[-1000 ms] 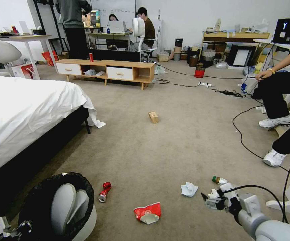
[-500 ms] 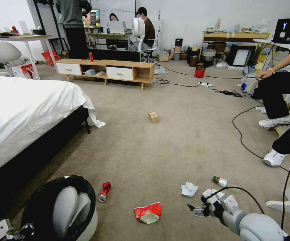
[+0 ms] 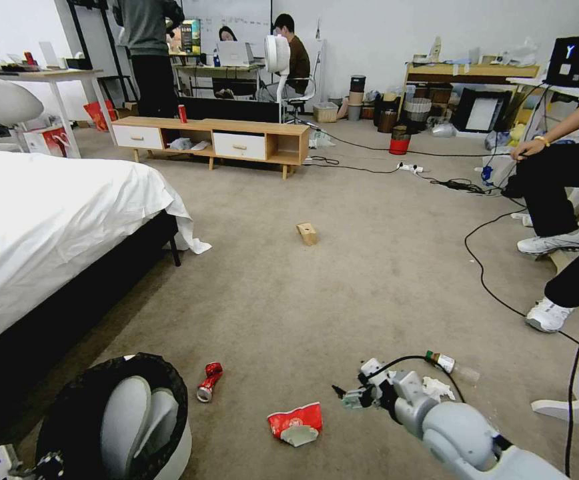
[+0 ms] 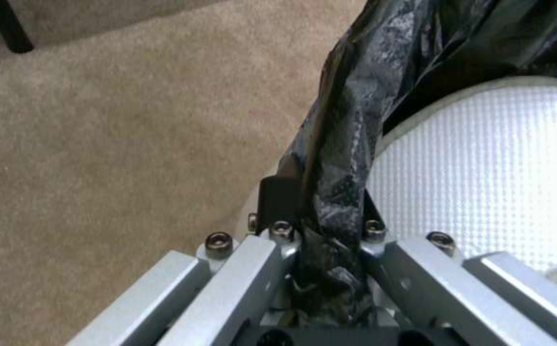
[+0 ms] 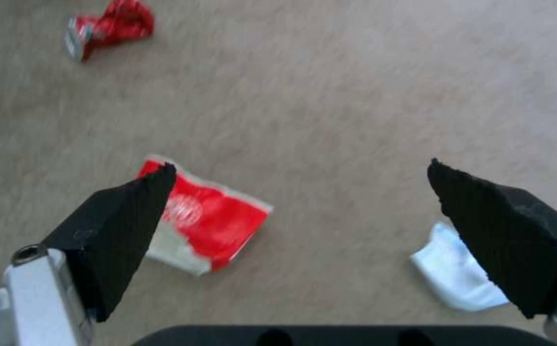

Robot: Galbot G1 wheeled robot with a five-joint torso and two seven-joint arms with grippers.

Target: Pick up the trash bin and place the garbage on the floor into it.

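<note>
The trash bin (image 3: 126, 417), white with a black bag and a curved white lid piece inside, is at the lower left. My left gripper (image 3: 46, 460) is shut on its bagged rim (image 4: 329, 158). On the floor (image 3: 343, 293) lie a crushed red can (image 3: 208, 381), a crumpled red-white cup (image 3: 295, 422), a tissue wad (image 3: 438, 388), a green-capped bottle (image 3: 451, 365) and a tan cardboard box (image 3: 307, 233). My right gripper (image 3: 346, 397) hovers open just right of the cup. Its wrist view shows the cup (image 5: 217, 221) by one finger, a tissue (image 5: 454, 274) by the other, and the can (image 5: 108, 26) farther off.
A white-sheeted bed (image 3: 49, 220) fills the left side. A low wooden cabinet (image 3: 216, 140) stands at the back. Black cables (image 3: 483, 280) cross the carpet on the right, near a seated person's legs (image 3: 556, 240). A red bucket (image 3: 399, 143) stands far back.
My right gripper has swung left, from beside the bottle and tissue wad to just right of the crumpled cup, and now covers the middle tissue in the head view. The bin sits slightly lower.
</note>
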